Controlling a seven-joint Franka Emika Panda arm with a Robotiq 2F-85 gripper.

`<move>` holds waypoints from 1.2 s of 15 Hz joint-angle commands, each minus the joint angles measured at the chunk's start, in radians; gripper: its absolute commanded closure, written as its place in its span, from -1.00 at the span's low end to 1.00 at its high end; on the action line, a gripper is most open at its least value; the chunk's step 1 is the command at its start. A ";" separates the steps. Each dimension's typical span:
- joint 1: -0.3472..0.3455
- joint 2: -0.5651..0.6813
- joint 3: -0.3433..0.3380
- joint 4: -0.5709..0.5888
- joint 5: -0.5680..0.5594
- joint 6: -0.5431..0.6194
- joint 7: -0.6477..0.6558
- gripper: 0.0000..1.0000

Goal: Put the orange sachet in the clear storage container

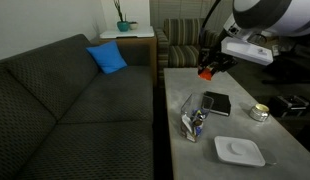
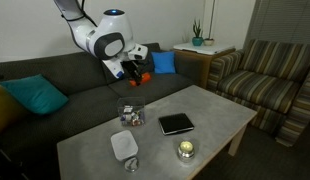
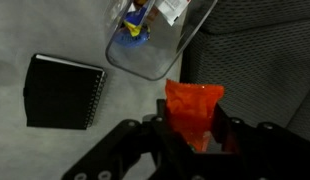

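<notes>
My gripper [image 3: 193, 140] is shut on the orange sachet [image 3: 192, 108], a small bright orange-red packet that sticks out from between the fingers. In both exterior views the gripper holds the sachet [image 1: 206, 71] [image 2: 144, 77] in the air above the grey table's edge beside the sofa. The clear storage container [image 3: 155, 40] holds blue and white items and lies just ahead of the sachet in the wrist view. It stands on the table [image 1: 195, 122] [image 2: 130, 115], below and apart from the gripper.
A black notebook [image 3: 63, 92] [image 1: 216, 102] [image 2: 176, 123] lies on the grey table [image 1: 240, 125]. A flat white tray [image 1: 239, 151] [image 2: 124, 145] and a small round tin [image 1: 258, 112] [image 2: 183, 149] also sit there. The dark sofa [image 1: 65, 110] runs along the table's side.
</notes>
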 commanded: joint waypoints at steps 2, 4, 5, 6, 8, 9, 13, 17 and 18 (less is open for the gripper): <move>-0.120 0.040 0.120 0.024 0.062 -0.068 -0.030 0.64; -0.147 0.096 0.153 0.062 0.078 -0.055 -0.037 0.64; -0.162 0.129 0.171 0.087 0.084 -0.060 -0.040 0.64; -0.177 0.159 0.191 0.109 0.087 -0.060 -0.047 0.64; -0.203 0.221 0.232 0.156 0.084 -0.070 -0.068 0.64; -0.206 0.254 0.243 0.184 0.081 -0.072 -0.073 0.64; -0.219 0.353 0.271 0.285 0.079 -0.108 -0.087 0.64; -0.209 0.416 0.267 0.370 0.089 -0.174 -0.080 0.64; -0.208 0.426 0.270 0.388 0.090 -0.190 -0.083 0.64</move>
